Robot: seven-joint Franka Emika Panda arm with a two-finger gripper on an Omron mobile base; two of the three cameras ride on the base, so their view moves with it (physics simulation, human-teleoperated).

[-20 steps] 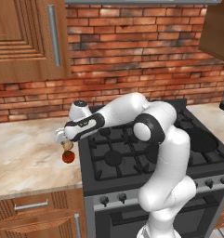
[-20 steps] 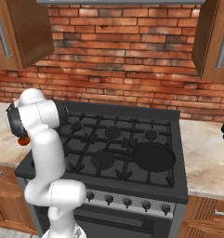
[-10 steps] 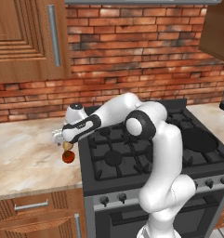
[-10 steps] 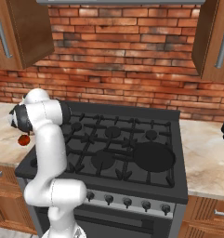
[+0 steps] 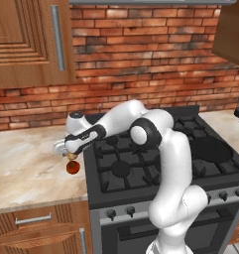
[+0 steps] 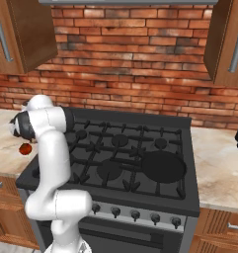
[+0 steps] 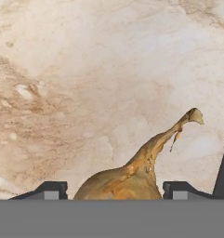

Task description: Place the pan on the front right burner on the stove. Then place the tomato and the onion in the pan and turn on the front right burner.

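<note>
The tan-yellow onion (image 7: 127, 179) lies on the marble counter, its stalk pointing up and right in the hand view. My gripper (image 7: 114, 189) is down over it, one fingertip (image 7: 50, 189) on each side with narrow gaps, so the jaws are open around it. In the left base view the gripper (image 5: 71, 155) sits low over the counter, left of the stove (image 5: 122, 171). The red tomato (image 5: 73, 167) rests on the counter just in front of it. The black pan (image 6: 162, 166) sits on the front right burner with nothing in it.
Black knobs (image 6: 135, 215) line the stove's steel front. Marble counter (image 5: 27, 168) stretches left of the stove, and more lies to its right (image 6: 219, 163). A brick wall and wooden cabinets (image 5: 27, 39) rise behind and above.
The hand has sunk a little toward the counter, onto the onion, and the elbow has swung left. Tomato and pan have not moved.
</note>
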